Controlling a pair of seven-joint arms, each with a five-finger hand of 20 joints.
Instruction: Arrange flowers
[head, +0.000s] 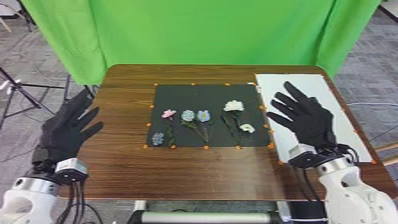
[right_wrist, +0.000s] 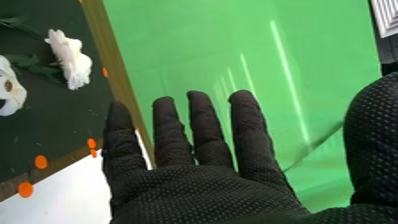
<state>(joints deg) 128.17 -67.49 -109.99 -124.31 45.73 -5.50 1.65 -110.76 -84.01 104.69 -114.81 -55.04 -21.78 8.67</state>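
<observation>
Quite ruffled, the white flower (right_wrist: 71, 60).

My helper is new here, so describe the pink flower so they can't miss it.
On the brown table, find the dark mat. In the head view, the pink flower lies near its left side, left of two light blue flowers. It is the only pink bloom there.

A hand could pass along the near strip of the bench (head: 195, 172), between the left hand (head: 64, 132) and the dark mat (head: 178, 95), or beyond the flowers (head: 234, 105). The right hand (head: 306, 120) obstructs the way over the white sheet (head: 302, 81); a green curtain (head: 204, 40) bounds the far side.
</observation>
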